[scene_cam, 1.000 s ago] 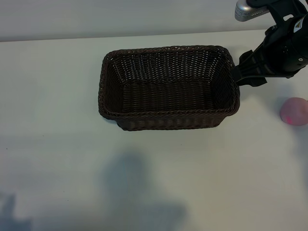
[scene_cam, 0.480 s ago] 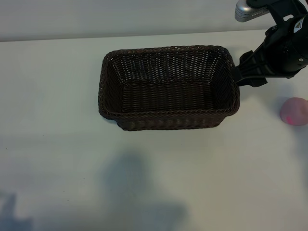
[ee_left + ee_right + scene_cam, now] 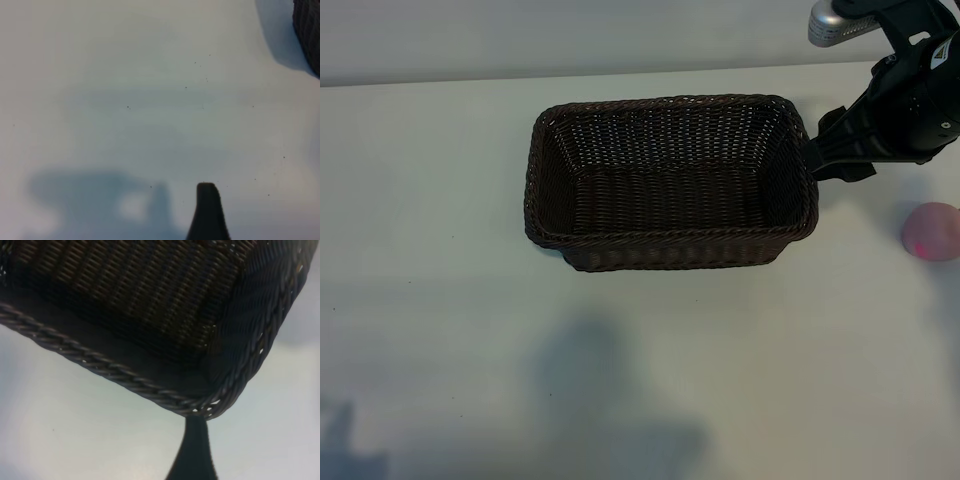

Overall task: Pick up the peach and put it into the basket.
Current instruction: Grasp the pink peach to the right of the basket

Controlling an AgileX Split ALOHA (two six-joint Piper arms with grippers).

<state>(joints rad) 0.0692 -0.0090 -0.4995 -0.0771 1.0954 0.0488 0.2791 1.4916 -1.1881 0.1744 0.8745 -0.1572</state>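
The dark brown wicker basket point(image 3: 670, 238) stands empty in the middle of the white table. The pale pink peach point(image 3: 932, 232) lies on the table to the basket's right, at the view's right edge. My right gripper point(image 3: 814, 160) hangs at the basket's right end wall, up and left of the peach and apart from it. It is closed and holds nothing. In the right wrist view one dark fingertip point(image 3: 194, 440) sits just off the braided rim point(image 3: 100, 362) at a corner. My left gripper is closed over bare table; one fingertip point(image 3: 207, 205) shows, with a corner of the basket point(image 3: 307, 30) far off.
The table's far edge point(image 3: 620, 78) runs behind the basket. Bare table lies in front of the basket and to its left, crossed by soft arm shadows point(image 3: 600, 400).
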